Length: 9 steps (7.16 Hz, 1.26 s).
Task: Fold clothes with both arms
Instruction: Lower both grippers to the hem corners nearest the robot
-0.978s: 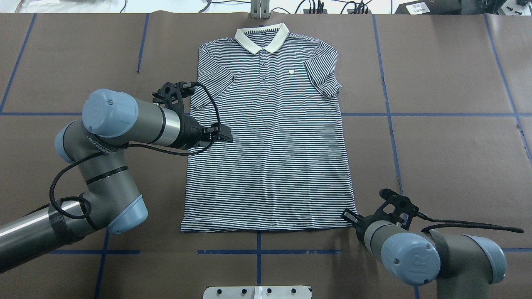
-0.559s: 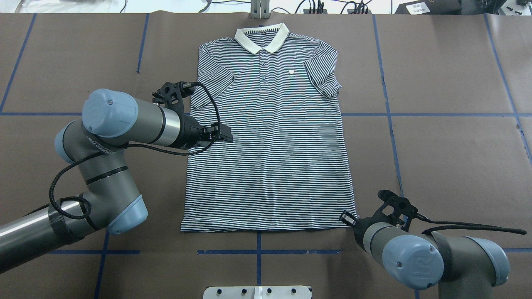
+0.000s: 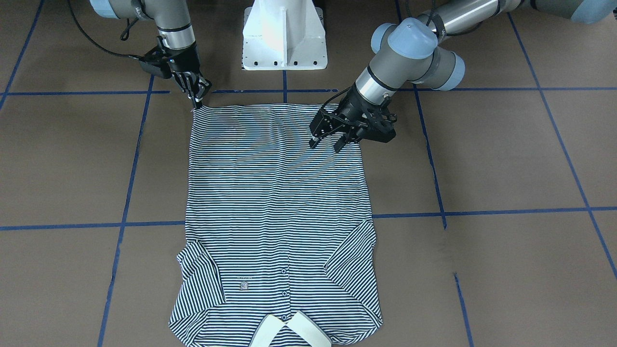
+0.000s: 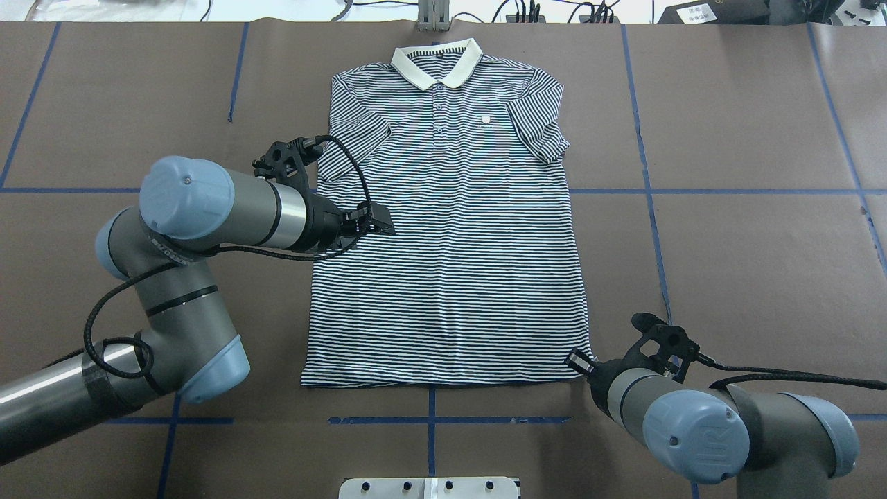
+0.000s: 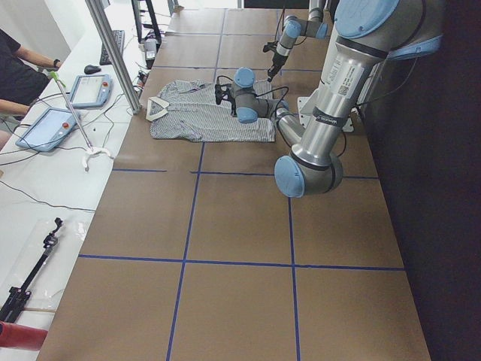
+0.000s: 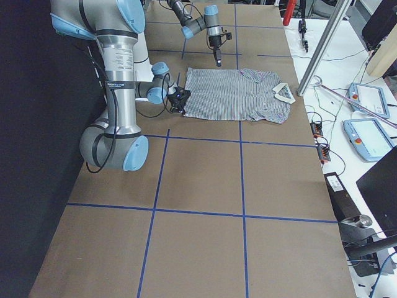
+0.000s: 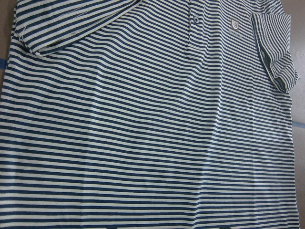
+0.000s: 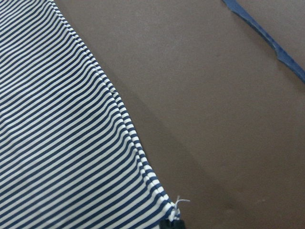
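Polo shirt (image 4: 450, 277) flat; chest logo patch (image 4: 487, 120), lettering unreadable.

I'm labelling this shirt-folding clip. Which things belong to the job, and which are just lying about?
Job: striped shirt, left gripper, right gripper.
Lying about: white pedestal, blue tape lines, tablets on the side bench.

left end effector (image 3: 326, 143) parted, right arm (image 3: 169, 21) low
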Each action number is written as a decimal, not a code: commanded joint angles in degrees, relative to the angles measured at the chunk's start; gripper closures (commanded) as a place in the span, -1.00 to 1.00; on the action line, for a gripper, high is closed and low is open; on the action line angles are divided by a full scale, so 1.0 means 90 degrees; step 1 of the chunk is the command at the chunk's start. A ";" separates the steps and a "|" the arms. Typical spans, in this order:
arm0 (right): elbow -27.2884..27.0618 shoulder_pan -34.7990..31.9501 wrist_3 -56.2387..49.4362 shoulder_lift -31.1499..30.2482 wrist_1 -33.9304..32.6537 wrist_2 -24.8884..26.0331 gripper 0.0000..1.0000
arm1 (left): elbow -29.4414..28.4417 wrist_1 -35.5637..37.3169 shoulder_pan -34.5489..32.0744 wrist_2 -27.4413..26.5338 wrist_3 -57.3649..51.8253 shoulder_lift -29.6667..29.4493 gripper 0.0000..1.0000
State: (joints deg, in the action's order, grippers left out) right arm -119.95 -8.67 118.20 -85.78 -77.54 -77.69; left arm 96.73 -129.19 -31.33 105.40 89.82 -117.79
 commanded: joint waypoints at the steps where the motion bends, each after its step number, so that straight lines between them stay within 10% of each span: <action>1: -0.0256 0.0006 -0.0008 -0.0010 -0.0426 -0.0010 1.00 | 0.0964 0.0872 0.1103 -0.1402 0.0450 0.0758 -0.53; 4: -0.0257 0.0026 -0.0008 0.0000 -0.0428 -0.0010 1.00 | 0.1742 0.0976 0.1616 -0.1496 0.0675 0.2158 -0.51; 9: -0.0247 0.0036 -0.0008 0.0000 -0.0428 -0.0010 1.00 | 0.1664 0.1445 0.1968 -0.1506 0.0694 0.2004 -0.22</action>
State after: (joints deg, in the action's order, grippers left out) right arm -122.17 -8.35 118.13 -85.78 -81.38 -77.78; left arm 111.72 -116.29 -13.88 91.85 96.07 -99.67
